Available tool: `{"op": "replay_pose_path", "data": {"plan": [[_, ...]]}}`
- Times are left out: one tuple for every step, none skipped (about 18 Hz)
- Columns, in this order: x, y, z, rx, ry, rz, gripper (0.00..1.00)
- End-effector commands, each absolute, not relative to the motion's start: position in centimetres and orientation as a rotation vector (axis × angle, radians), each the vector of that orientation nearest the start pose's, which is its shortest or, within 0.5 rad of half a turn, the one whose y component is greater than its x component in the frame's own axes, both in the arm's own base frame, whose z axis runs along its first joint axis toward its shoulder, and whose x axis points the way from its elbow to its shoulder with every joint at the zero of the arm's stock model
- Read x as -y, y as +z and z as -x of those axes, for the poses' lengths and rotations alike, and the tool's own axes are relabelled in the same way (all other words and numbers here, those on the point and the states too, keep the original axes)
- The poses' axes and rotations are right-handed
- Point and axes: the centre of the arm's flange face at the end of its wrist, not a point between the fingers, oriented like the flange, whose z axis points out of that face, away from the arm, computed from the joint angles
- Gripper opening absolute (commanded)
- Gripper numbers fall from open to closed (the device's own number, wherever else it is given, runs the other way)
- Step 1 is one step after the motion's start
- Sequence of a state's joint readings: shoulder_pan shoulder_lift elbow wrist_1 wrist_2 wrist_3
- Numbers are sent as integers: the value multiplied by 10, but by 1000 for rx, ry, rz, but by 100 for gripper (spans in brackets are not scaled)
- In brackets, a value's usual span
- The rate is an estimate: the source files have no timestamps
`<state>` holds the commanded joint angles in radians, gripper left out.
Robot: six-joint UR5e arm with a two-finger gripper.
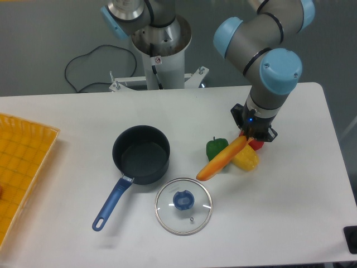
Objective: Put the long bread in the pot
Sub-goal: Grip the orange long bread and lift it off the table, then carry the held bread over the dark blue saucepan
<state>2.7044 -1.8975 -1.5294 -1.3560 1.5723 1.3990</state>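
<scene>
While the two-finger gripper [249, 138] clenches one tip of the long, smooth orange-yellow bread stick [222, 159] hanging slantwise near the peppers, I judge I should lift it higher, carry it across above the round navy saucepan [141, 154], then lower it gently.

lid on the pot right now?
No, the glass lid lies flat on the table in front of the pot, which stands open and empty.

Lab: pedestal-mounted robot arm [268, 33], toy food.
</scene>
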Motion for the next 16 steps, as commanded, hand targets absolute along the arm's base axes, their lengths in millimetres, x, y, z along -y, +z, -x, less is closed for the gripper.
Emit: {"op": "replay_pose_path", "data": {"plan": [[-377,348,492,-419,-108,3135,9],[-377,347,491,-421,-110,3135,9],[-378,348,490,-421,-110,3135,9],[-379,346,487,-426,-117,3136,9],[-378,348,480,-431,-119,3136,10],[-376,352,470,-422,-112,3138,10],[-373,355,461,-386,-109,3143,10],[-369,361,452,-352,-101,3146,10],[-369,366,441,-354,-101,3147,10],[-370,370,428,-369,-110,3147,10],[-371,376,417,-384,-116,3149,10],[-370,381,408,-394,-128,3152,10],[-370,384,399,-395,-139,3155,10],[-370,385,392,-386,-157,3161,10],[-370,385,386,-379,-161,3164,10],[-372,385,380,-379,-164,3167,10]]}}
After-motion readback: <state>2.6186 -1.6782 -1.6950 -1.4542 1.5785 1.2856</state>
